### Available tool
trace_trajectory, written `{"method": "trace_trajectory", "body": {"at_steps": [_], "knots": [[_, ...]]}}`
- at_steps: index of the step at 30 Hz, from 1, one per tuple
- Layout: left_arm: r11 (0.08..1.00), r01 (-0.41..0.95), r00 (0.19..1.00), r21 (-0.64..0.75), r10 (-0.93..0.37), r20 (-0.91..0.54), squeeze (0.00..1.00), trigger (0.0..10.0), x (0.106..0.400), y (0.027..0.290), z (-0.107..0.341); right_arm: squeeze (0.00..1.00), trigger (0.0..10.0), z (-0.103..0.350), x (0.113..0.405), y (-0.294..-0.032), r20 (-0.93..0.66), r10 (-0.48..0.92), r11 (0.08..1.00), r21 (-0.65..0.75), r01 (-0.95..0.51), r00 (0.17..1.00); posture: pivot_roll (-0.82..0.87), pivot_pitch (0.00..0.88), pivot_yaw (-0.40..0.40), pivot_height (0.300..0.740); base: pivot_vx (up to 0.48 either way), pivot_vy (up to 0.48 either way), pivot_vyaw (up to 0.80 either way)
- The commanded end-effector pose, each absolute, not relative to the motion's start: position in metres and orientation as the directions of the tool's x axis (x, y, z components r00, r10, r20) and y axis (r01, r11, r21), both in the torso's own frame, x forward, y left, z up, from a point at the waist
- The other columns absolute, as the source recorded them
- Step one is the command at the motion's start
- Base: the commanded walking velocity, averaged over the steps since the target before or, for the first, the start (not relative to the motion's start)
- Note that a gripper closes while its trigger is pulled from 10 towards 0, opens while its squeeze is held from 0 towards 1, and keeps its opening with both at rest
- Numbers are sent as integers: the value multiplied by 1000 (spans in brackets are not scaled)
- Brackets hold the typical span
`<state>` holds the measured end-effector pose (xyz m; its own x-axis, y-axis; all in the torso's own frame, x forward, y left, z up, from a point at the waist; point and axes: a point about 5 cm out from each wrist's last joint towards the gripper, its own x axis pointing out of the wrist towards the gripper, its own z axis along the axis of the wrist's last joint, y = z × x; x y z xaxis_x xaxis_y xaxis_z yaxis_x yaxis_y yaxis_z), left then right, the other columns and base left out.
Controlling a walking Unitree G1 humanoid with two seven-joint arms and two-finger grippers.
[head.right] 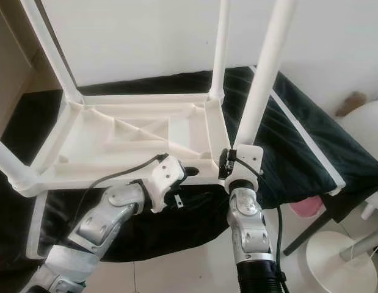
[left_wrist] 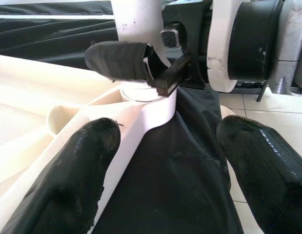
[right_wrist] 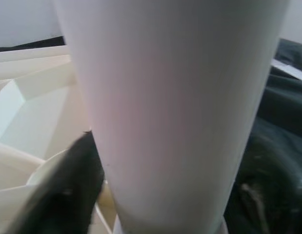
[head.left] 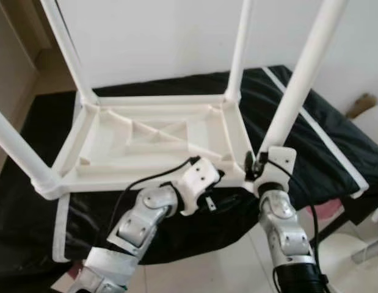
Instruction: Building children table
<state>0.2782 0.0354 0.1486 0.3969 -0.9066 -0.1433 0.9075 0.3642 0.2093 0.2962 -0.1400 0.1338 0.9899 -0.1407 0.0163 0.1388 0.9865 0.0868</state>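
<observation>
Your right tool [left_wrist: 151, 68] is clamped on the near right table leg [head.left: 298, 85] at its base. Your left tool [left_wrist: 165, 165] sits spread wide at the upturned white table [head.left: 152, 137] rim, gripping nothing.

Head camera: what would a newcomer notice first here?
An upturned white children's table lies on a black cloth, its four legs pointing up. The right gripper is shut on the near right leg at its base. The left gripper waits open beside that corner.
</observation>
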Motion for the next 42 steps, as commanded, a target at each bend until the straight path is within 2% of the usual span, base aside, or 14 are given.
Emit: {"method": "trace_trajectory", "body": {"at_steps": [1,3,6,8,12,13,14,15,24,38,39,40,41,42], "knots": [[423,874,461,239,-877,-132,0,10000,282,39,150,1000,10000,134,293,-136,31,-102,990,99,98,994,-30,0,-17,740,0,0,0],[423,870,464,252,-876,-131,0,10000,286,40,152,1000,10000,142,291,-135,92,-44,997,62,38,995,-35,0,-16,740,0,0,0],[424,869,465,255,-876,-129,0,10000,287,40,152,1000,10000,144,290,-135,106,-28,999,48,23,994,-35,0,-16,740,0,0,0],[427,865,469,264,-874,-123,0,10000,290,40,154,1000,10000,148,289,-144,134,3,999,47,-9,991,-42,0,-17,740,0,0,0],[423,865,467,271,-876,-120,0,10000,292,38,156,1000,10000,149,289,-156,129,57,992,108,-71,990,-49,0,-10,740,0,0,0],[421,865,465,273,-877,-122,0,10000,292,38,156,886,10000,148,289,-159,129,79,989,117,-94,989,-53,0,-4,740,0,0,0],[421,865,465,273,-877,-122,0,10000,292,38,156,886,10000,148,289,-159,129,79,989,117,-94,989,-53,0,-4,740,0,0,0],[415,867,460,277,-879,-124,0,10000,293,37,157,0,10000,146,290,-163,125,116,984,120,-131,985,-58,0,1,740,0,0,0],[383,873,438,302,-888,-139,0,10000,296,37,158,0,10000,137,294,-172,84,362,931,5,-364,928,-55,0,28,740,0,0,0],[338,892,399,302,-901,-169,0,10000,290,36,153,0,10000,138,322,-177,-9,520,839,-183,-512,854,-36,0,32,740,0,0,0],[339,891,400,303,-901,-169,0,10000,289,37,153,0,4980,139,323,-176,-15,533,830,-187,-526,846,-31,0,28,740,0,0,0],[339,891,400,303,-901,-169,0,10000,289,37,153,0,4980,139,323,-176,-15,533,830,-187,-526,846,-31,0,28,740,0,0,0],[343,889,404,304,-899,-168,0,10000,289,38,153,0,471,138,324,-175,-23,557,813,-188,-551,830,-23,0,22,740,0,0,0],[343,889,404,304,-899,-168,0,10000,289,38,153,0,471,138,324,-175,-23,557,813,-188,-551,830,-23,0,22,740,0,0,0]]}}
